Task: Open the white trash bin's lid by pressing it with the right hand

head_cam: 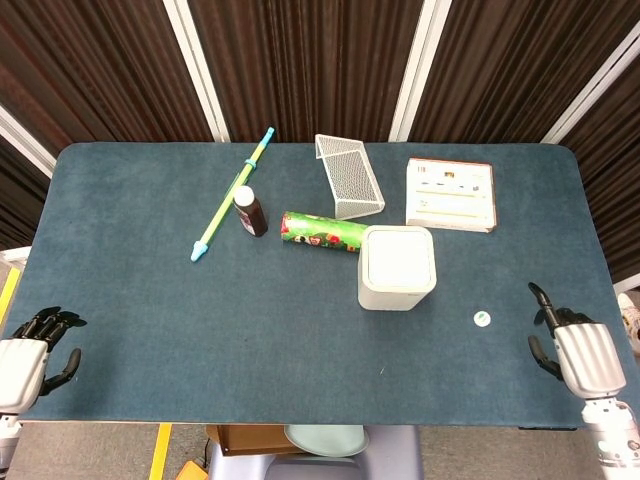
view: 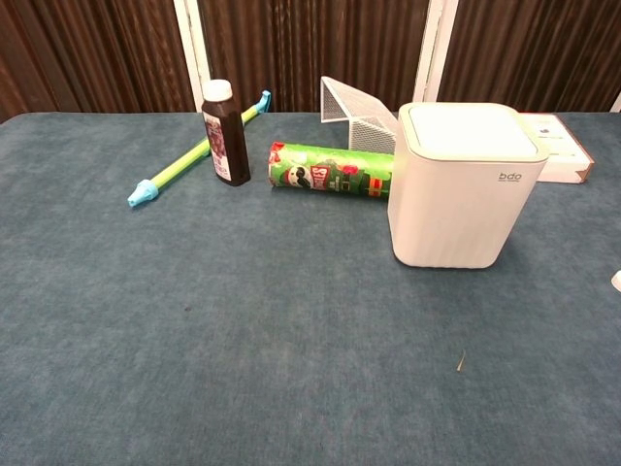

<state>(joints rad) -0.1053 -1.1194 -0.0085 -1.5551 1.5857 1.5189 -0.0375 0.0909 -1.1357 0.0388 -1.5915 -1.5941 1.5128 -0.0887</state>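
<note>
The white trash bin (head_cam: 397, 266) stands right of the table's middle, and its flat lid (view: 471, 130) lies closed. My right hand (head_cam: 575, 355) hovers at the table's near right corner, well to the right of the bin and nearer to me. Its dark fingers (head_cam: 540, 305) are apart and hold nothing. At the near left corner my left hand (head_cam: 25, 352) is partly off the table edge, fingers loosely bent and empty. The chest view shows neither hand.
A green tube can (head_cam: 323, 232) lies just left of and behind the bin. A dark bottle (head_cam: 249, 211), a green-blue stick (head_cam: 233, 192), a wire mesh basket (head_cam: 348, 175) and a flat box (head_cam: 451, 194) sit further back. A small white disc (head_cam: 482, 319) lies between bin and right hand.
</note>
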